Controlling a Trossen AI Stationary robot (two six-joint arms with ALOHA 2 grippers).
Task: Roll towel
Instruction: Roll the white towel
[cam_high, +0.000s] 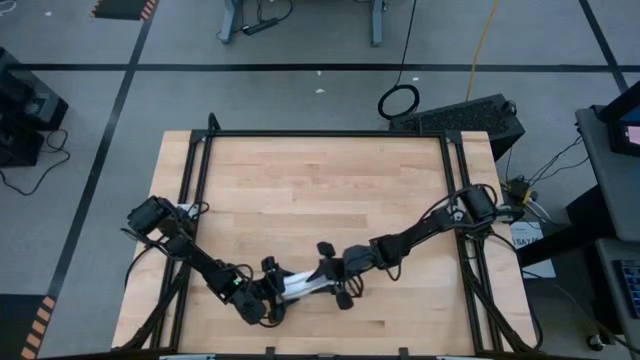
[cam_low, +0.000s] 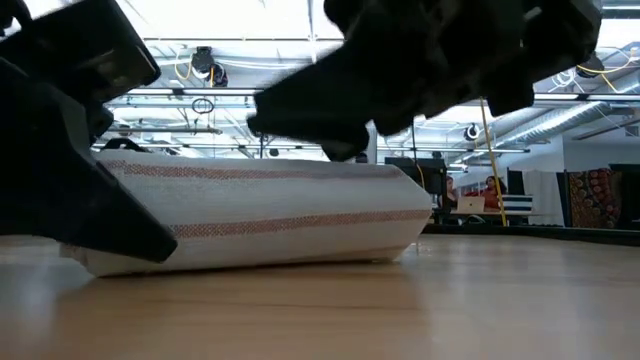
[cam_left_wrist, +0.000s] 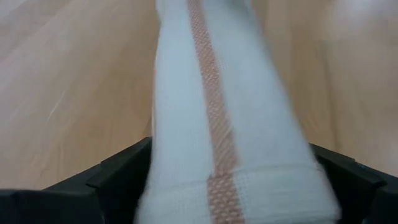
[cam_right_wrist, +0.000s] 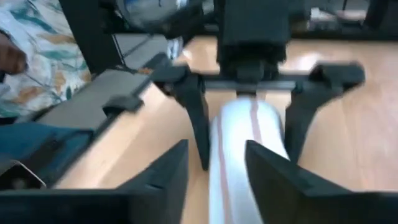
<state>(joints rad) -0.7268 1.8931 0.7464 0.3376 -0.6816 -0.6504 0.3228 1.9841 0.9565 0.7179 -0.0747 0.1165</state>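
The towel (cam_high: 303, 283) is a white roll with narrow reddish stripes, lying on its side on the wooden table near the front edge (cam_low: 260, 215). My left gripper (cam_high: 272, 290) is open and straddles the roll's left end (cam_left_wrist: 217, 124), one finger on each side. My right gripper (cam_high: 333, 278) is closing. It comes in low from the table's right, its fingers (cam_right_wrist: 273, 180) over the roll's right end (cam_right_wrist: 233, 186). In the low view it hangs just above the roll (cam_low: 340, 140). My left gripper has the roll's left end (cam_left_wrist: 186, 186) filling the gap between its fingers (cam_left_wrist: 118, 180), coming along the roll from the table's left and slanting down. The cloth reaches both inner faces; whether it is pinched I cannot tell. The roll lies on the table. My right gripper has its fingers above the roll's right end (cam_right_wrist: 224, 168), slanting slightly down along the roll. Whether they touch the cloth I cannot tell.
Black frame rails (cam_high: 195, 160) run along the table's left, right and far edges. Bare wood (cam_high: 320, 190) lies beyond the roll toward the far edge. A person's patterned sleeve (cam_right_wrist: 37, 50) shows past the table in the right wrist view. People sit far off in the room (cam_low: 490, 190).
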